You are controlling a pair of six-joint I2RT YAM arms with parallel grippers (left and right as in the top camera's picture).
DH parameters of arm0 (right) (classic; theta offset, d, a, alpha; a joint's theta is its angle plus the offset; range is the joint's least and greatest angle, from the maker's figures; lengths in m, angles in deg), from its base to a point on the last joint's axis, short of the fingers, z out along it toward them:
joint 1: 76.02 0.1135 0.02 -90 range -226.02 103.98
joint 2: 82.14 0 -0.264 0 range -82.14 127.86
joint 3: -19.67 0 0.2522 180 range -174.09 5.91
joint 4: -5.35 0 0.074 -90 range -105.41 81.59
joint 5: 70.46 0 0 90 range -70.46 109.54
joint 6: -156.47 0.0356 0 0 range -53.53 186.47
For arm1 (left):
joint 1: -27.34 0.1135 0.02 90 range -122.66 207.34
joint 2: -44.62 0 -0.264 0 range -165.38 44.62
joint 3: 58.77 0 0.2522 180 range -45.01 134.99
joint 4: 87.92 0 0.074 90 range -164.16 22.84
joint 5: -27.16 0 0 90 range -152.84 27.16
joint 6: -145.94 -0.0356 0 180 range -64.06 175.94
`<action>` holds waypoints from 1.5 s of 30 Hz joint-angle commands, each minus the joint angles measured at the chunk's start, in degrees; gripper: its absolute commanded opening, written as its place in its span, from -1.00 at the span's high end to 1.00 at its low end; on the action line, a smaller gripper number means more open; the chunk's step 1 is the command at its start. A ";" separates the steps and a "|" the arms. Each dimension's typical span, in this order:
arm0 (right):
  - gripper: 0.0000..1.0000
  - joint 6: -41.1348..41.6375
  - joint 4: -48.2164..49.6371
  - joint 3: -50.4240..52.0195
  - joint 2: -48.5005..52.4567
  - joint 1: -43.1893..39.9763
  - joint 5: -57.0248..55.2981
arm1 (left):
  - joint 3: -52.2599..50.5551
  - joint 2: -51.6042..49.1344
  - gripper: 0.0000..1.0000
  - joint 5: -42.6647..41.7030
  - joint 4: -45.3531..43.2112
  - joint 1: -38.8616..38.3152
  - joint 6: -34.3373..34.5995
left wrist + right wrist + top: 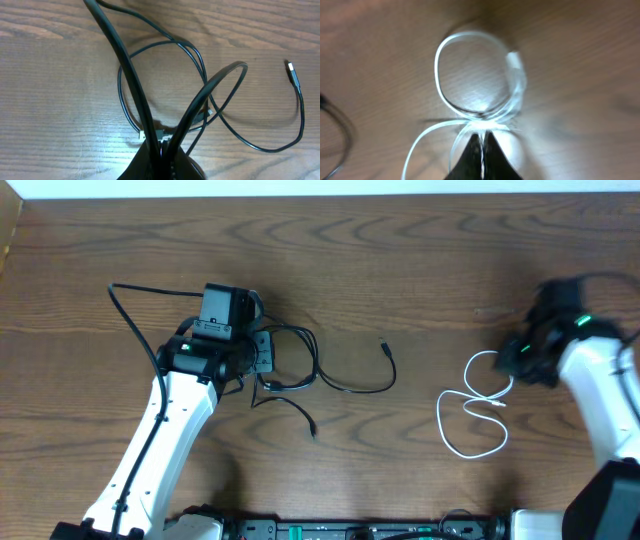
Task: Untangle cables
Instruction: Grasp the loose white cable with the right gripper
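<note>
L: left gripper clamped on thin black plug-ended cords, loops fanning ahead of jaws | R: right gripper shut and empty above thin white cord, loop just ahead of jaws

**One white cable, at least two black**

There is one white cable, and the overhead view shows it curled into two loops. The black cables number at least two. Two free ends show from above, one upper plug and one lower end. Where the cords bunch together the exact count cannot be told. There are two robot arms, one on the left and one on the right. There are two sets of fingers, the left fingers and the right fingers, with two fingers in each. A single wooden tabletop carries all of it.
</note>
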 commanded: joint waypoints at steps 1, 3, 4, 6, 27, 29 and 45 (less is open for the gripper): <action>0.98 -3.26 -6.71 -18.29 -0.94 -7.63 -6.99 | 1.01 0.46 0.85 -0.11 0.00 0.28 0.55; 0.98 -3.23 -9.81 -27.17 -0.94 -11.50 -7.34 | 1.01 0.46 0.85 -0.11 0.02 0.28 0.55; 0.98 -3.23 -12.17 -30.69 -0.94 -13.84 -5.44 | 1.01 0.46 0.85 -0.11 0.02 0.28 0.55; 0.98 -3.58 -17.33 -31.26 -0.87 -15.08 -0.48 | 1.01 0.46 0.85 -0.09 0.00 0.28 0.55; -0.58 -10.45 -10.49 7.41 -0.66 9.64 8.28 | 1.01 0.46 0.85 -0.09 1.46 0.28 0.52; -0.58 -4.68 -8.20 10.21 -0.66 12.92 3.30 | 1.01 0.46 0.85 -0.09 1.49 0.28 0.52; 0.21 7.15 -1.01 17.11 -0.66 23.37 2.73 | 1.01 0.46 0.85 -0.09 1.68 0.28 0.55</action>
